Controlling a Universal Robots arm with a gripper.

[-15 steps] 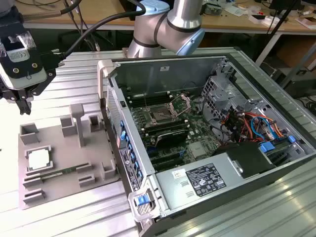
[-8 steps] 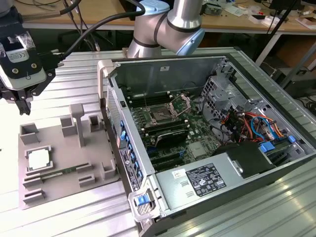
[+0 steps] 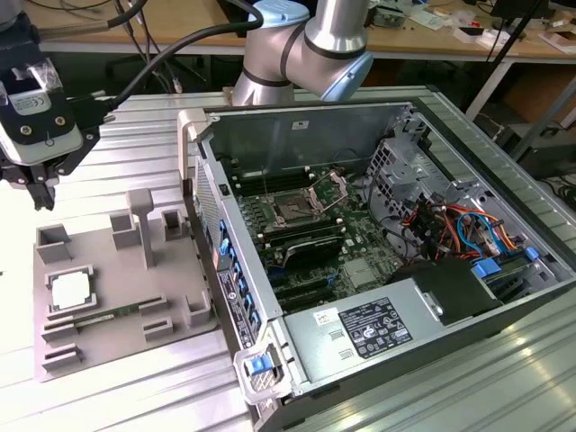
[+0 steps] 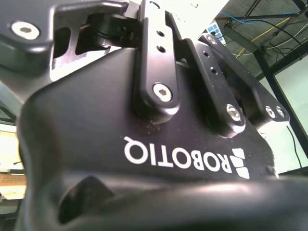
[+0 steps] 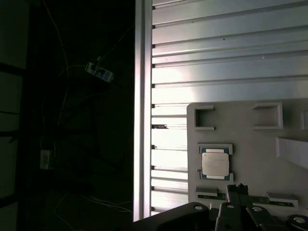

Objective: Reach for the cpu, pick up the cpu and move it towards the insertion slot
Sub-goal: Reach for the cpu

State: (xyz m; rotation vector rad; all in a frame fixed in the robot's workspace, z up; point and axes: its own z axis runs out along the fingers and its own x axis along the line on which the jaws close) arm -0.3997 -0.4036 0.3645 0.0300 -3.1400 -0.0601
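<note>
A: Where is the cpu [image 3: 69, 290] found?
B: Seated in the grey fixture plate [image 3: 112, 270], apart from the gripper [image 3: 38, 187]; that is shut and empty. A light, stiff, fragile chip is judged; its opposite edges should be taken

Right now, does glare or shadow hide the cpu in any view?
Glare bleaches the table at the exterior view's left; there the cpu looks washed out, outline readable. First wrist view: it is evenly lit and sharp on the fixture plate; off the table edge is dark.
</note>
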